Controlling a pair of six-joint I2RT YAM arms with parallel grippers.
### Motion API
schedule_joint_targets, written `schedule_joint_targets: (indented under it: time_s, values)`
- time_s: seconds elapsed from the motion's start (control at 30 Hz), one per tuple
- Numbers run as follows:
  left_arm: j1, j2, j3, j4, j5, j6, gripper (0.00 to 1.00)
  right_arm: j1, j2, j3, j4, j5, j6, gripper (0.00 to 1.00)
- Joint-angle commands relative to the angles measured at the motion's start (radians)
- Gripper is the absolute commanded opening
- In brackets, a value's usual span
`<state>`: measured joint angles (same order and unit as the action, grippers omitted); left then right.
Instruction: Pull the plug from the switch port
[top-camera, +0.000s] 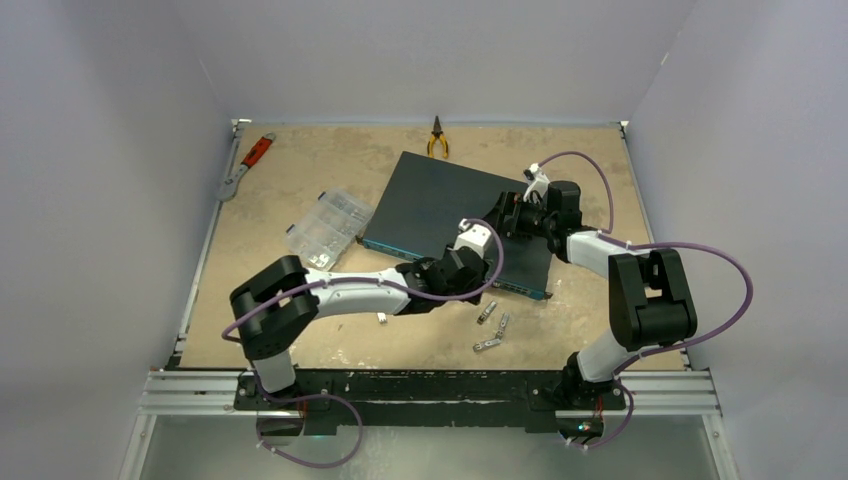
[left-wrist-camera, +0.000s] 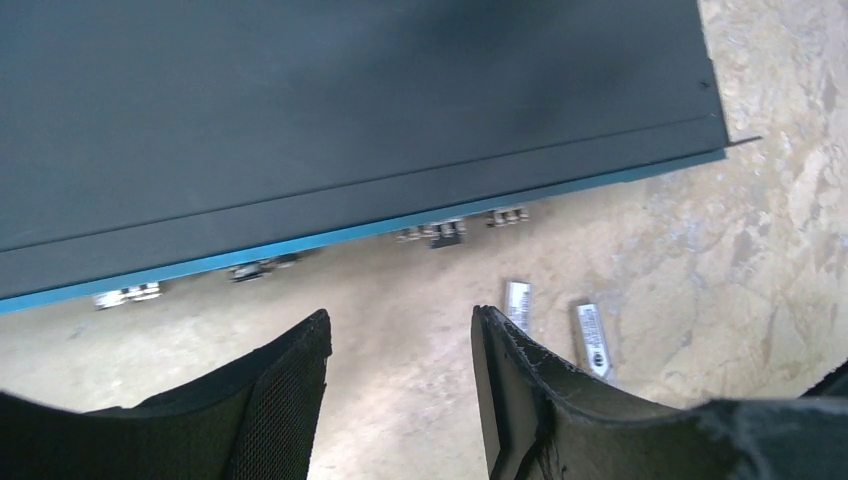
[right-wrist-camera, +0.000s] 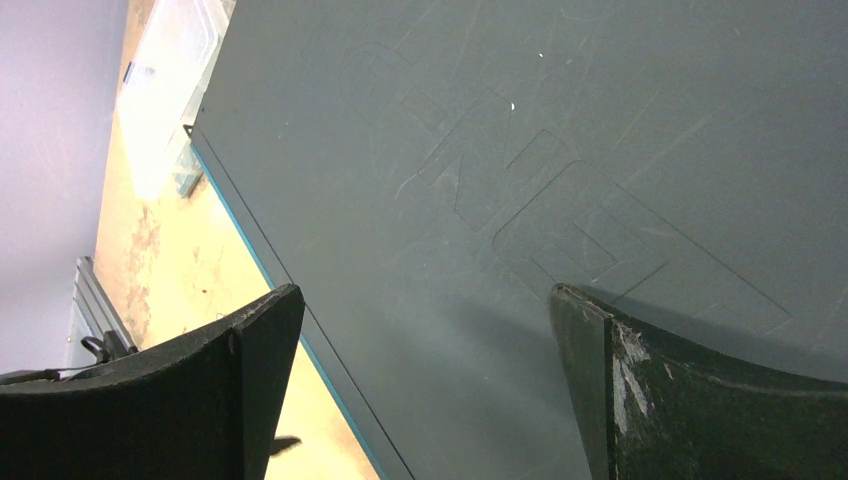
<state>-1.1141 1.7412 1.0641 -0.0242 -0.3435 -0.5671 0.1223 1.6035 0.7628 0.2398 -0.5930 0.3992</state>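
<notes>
The switch (top-camera: 450, 210) is a flat dark-teal box lying at an angle in the middle of the table. In the left wrist view its blue-edged port face (left-wrist-camera: 560, 190) shows several small silver plugs sticking out, one near the middle (left-wrist-camera: 440, 233). My left gripper (left-wrist-camera: 400, 318) is open and empty, just in front of that face (top-camera: 480, 283), over bare table. My right gripper (right-wrist-camera: 425, 295) is open and empty above the switch's top panel (right-wrist-camera: 520, 150), near its right side (top-camera: 507, 215).
Loose silver plugs lie on the table in front of the switch (top-camera: 487, 313) (top-camera: 487, 345), two of them in the left wrist view (left-wrist-camera: 593, 338). A clear compartment box (top-camera: 328, 225) sits left of the switch. Yellow pliers (top-camera: 437, 140) and a red-handled wrench (top-camera: 250, 160) lie at the back.
</notes>
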Motion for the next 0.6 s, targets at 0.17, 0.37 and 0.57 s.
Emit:
schedule_joint_targets:
  time_s: [0.17, 0.37, 0.57]
  values:
    - [-0.090, 0.138, 0.191, 0.000, -0.049, -0.039, 0.50, -0.007, 0.078, -0.062, -0.215, 0.144, -0.045, 0.99]
    - [-0.095, 0.204, 0.270, -0.062, -0.106, -0.090, 0.47, -0.007, 0.076, -0.062, -0.215, 0.141, -0.045, 0.99]
    - [-0.095, 0.262, 0.322, -0.089, -0.115, -0.091, 0.43, -0.007, 0.078, -0.060, -0.217, 0.138, -0.046, 0.99]
